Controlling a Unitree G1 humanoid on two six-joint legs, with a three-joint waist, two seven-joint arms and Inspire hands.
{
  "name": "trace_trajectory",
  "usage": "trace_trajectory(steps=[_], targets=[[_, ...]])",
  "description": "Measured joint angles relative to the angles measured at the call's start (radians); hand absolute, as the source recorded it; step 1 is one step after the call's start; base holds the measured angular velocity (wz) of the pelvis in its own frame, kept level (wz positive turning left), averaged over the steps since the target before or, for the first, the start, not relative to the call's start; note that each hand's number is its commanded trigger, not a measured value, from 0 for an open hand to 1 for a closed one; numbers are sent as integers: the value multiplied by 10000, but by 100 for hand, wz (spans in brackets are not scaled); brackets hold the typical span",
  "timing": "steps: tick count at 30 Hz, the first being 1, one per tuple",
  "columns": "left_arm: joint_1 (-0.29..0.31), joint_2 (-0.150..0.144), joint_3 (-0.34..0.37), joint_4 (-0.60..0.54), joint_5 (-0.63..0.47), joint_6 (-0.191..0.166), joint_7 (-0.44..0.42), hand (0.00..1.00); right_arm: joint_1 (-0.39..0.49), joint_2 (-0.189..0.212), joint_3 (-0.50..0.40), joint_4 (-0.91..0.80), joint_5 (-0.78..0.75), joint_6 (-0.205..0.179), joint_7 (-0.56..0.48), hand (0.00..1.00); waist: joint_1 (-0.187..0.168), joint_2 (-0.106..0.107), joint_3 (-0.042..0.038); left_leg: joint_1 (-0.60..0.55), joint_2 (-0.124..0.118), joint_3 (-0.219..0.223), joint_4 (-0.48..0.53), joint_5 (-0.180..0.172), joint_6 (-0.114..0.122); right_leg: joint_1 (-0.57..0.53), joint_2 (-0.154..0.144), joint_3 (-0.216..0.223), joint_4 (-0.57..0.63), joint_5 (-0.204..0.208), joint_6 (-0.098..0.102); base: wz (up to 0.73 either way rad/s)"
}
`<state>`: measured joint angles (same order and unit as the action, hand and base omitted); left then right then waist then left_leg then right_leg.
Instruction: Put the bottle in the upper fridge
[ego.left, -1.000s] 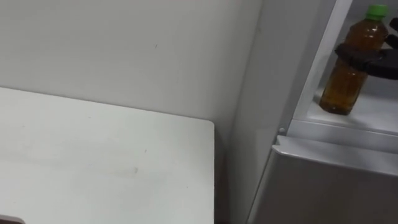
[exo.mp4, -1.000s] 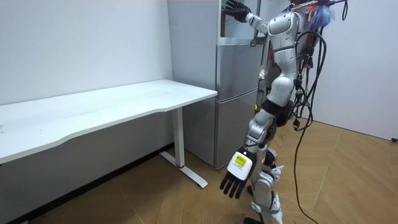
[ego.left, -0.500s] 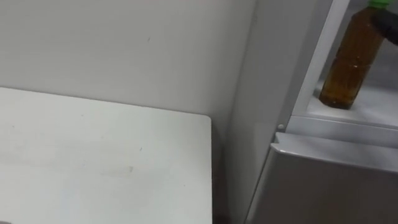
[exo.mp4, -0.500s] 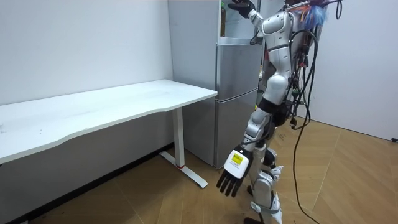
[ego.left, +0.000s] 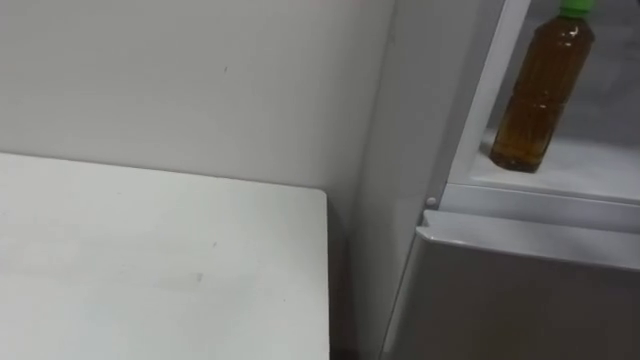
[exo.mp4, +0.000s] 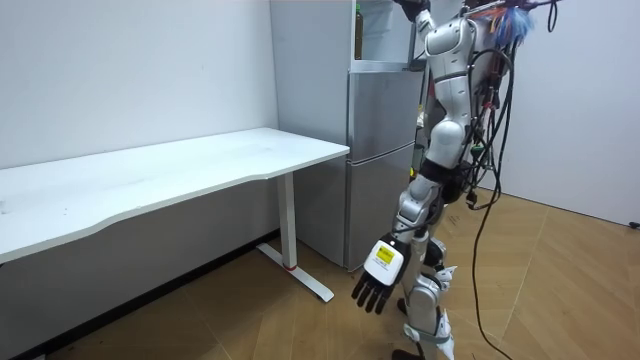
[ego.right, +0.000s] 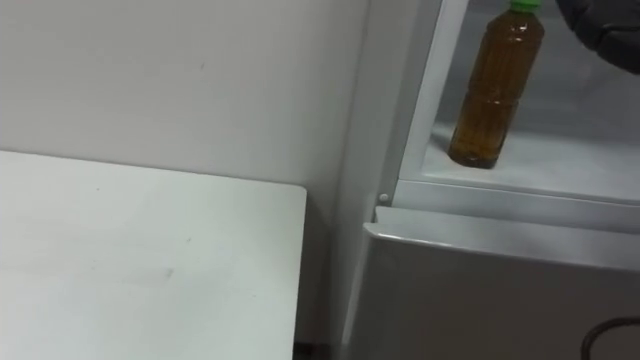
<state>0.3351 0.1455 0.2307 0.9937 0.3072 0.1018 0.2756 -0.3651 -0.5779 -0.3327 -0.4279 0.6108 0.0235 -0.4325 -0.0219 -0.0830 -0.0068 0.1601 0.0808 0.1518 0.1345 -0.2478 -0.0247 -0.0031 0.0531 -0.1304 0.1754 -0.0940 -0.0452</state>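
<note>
One bottle (ego.right: 495, 90) is standing upright, long axis vertical, at the front edge of the upper fridge shelf (ego.right: 560, 160). My right hand (ego.right: 603, 25) is hovering just right of its cap, and I cannot tell its grip. My left hand (exo.mp4: 375, 288) is hanging slack-fingered, far below.

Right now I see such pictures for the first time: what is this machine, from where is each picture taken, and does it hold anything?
It is a humanoid robot standing at a fridge. Two pictures come from cameras in its head; the third from a camera in the room. The bottle stands upright on the upper fridge shelf, held by nothing. The right robot hand is raised near it; the left robot hand hangs open. The white table is beside the fridge.
</note>
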Motion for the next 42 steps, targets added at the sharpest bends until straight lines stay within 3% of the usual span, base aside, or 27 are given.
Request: trace_trajectory(steps=[5,10,13,19,30,34,39,42], targets=[[-26,-44,0,177,17,-218,1,0,339,255,-100,-679,21,-488,97,0,-14,47,-1,6,3,175,-5,-22,2,-93,27,85,55,7,-10,-10],[-30,-90,-24,291,-18,-334,61,0,470,458,-152,-712,31,-702,251,0,-36,74,4,29,0,298,-14,-27,11,-146,36,180,109,7,-10,-7],[-28,-136,-147,450,-129,-442,178,0,1032,798,-145,-1034,227,-948,445,0,-26,110,-2,51,6,301,-11,-29,8,-121,38,183,107,7,-10,0],[-34,-211,-201,490,-70,-469,210,0,1846,1503,-152,-1503,1811,-973,1380,0,-66,284,-36,57,-12,296,-1,-33,14,-121,16,199,131,7,-10,0],[-36,-215,-175,519,-94,-746,176,0,2531,1665,-153,-1686,6006,-996,3211,0,12,437,-42,72,-18,350,12,-36,11,-139,23,234,135,5,-13,-1],[-86,-214,-220,762,-123,-781,118,0,3047,2303,3,-1689,7413,-998,4115,0,56,462,-52,73,-24,357,18,-35,12,-125,10,229,128,6,-12,0],[-148,-224,-504,923,-119,-785,111,0,3198,2702,602,-1426,7726,-998,5134,0,159,464,-56,73,-27,363,19,-35,13,-134,17,281,129,5,-11,-1],[-289,-250,-592,931,-116,-800,-42,0,3580,2802,894,-1117,7800,-988,5775,0,471,467,-55,70,-41,400,19,-39,17,-166,24,291,138,6,-11,-3]])
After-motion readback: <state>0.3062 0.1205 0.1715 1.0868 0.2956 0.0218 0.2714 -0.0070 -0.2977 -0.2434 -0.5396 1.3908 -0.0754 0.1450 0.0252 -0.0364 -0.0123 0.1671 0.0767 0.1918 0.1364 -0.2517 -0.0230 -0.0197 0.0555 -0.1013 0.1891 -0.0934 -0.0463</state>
